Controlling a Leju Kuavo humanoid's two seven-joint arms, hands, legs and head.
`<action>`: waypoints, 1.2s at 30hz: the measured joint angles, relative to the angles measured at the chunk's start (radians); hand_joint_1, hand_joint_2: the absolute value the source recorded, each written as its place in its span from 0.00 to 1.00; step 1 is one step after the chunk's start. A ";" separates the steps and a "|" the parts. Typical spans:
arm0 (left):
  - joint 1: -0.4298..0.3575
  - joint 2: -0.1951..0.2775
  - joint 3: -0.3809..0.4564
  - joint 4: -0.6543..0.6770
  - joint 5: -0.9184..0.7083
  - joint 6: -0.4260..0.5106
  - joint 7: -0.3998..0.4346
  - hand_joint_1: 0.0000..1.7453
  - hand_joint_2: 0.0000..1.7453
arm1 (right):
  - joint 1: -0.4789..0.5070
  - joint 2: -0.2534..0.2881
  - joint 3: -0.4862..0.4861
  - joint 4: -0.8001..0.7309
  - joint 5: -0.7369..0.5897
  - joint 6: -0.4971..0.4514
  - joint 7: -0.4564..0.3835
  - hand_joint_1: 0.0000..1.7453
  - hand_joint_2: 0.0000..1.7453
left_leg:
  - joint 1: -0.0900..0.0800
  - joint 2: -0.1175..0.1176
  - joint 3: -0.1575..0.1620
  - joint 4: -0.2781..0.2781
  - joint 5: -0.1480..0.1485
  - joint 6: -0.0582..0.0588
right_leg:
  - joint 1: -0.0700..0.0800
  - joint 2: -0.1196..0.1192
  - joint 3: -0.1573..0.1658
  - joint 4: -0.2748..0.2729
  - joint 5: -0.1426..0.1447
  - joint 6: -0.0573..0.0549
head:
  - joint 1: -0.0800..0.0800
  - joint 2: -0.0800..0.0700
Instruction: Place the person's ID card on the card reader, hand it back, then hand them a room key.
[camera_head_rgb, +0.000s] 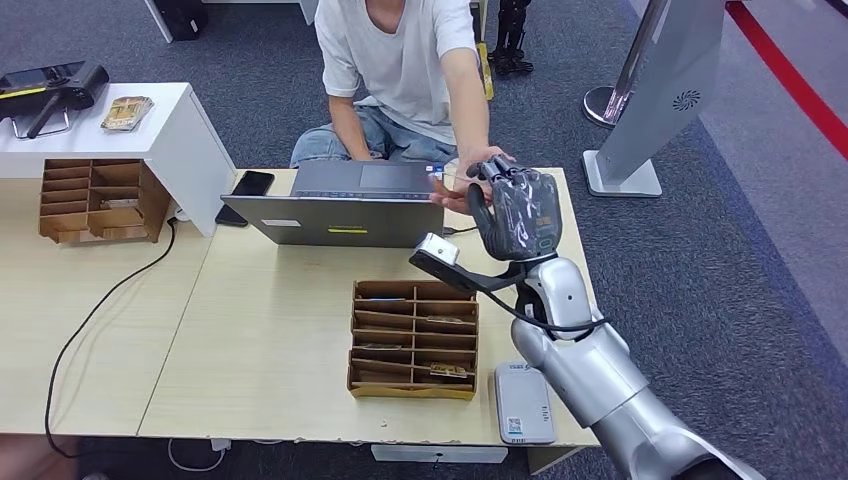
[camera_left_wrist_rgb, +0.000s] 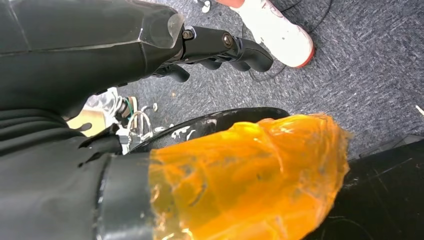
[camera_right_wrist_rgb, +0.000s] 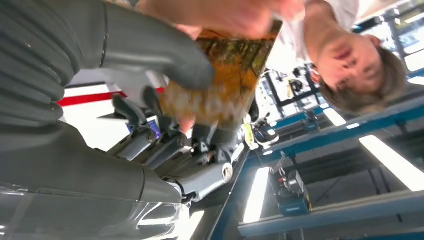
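Note:
My right hand (camera_head_rgb: 517, 213) is raised over the table's far right corner, right against the person's outstretched hand (camera_head_rgb: 468, 178). In the right wrist view my thumb (camera_right_wrist_rgb: 165, 55) and darker fingers pinch an orange-brown patterned card (camera_right_wrist_rgb: 225, 85), while the person's fingers (camera_right_wrist_rgb: 220, 15) grasp its far end. Whether it is the ID card or a room key, I cannot tell. The white card reader (camera_head_rgb: 523, 402) lies at the table's near edge beside my right arm, with nothing on it. My left hand (camera_left_wrist_rgb: 220, 45) hangs over grey carpet, holding nothing, its fingers loosely out.
A wooden card organizer (camera_head_rgb: 413, 338) with several cards stands just left of the reader. A grey laptop (camera_head_rgb: 345, 205) and a black phone (camera_head_rgb: 250, 183) lie in front of the seated person. A second organizer (camera_head_rgb: 95, 200) sits under a white shelf (camera_head_rgb: 170, 120) at the left.

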 joint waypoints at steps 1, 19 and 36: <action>0.000 0.000 0.000 0.000 0.000 -0.001 0.000 0.00 0.00 | -0.003 0.000 0.000 0.014 0.009 0.003 0.005 0.00 1.00 | 0.000 0.000 0.000 0.000 0.000 0.000 | 0.000 0.000 0.000 0.000 0.000 0.000 | 0.000 0.000; 0.000 0.000 0.000 0.000 0.009 -0.001 0.000 0.00 0.00 | 0.002 0.003 -0.001 0.067 0.042 0.011 0.000 0.00 0.00 | 0.000 0.000 0.000 0.000 0.000 0.000 | 0.000 0.000 0.000 0.000 0.000 0.000 | 0.000 0.000; 0.000 0.000 0.000 0.000 0.053 0.016 0.000 0.00 0.00 | 0.101 0.002 0.016 -0.146 -0.104 -0.005 -0.109 0.00 0.00 | 0.000 0.000 0.000 0.000 0.000 0.000 | 0.000 0.000 -0.001 0.000 0.000 0.000 | 0.000 0.000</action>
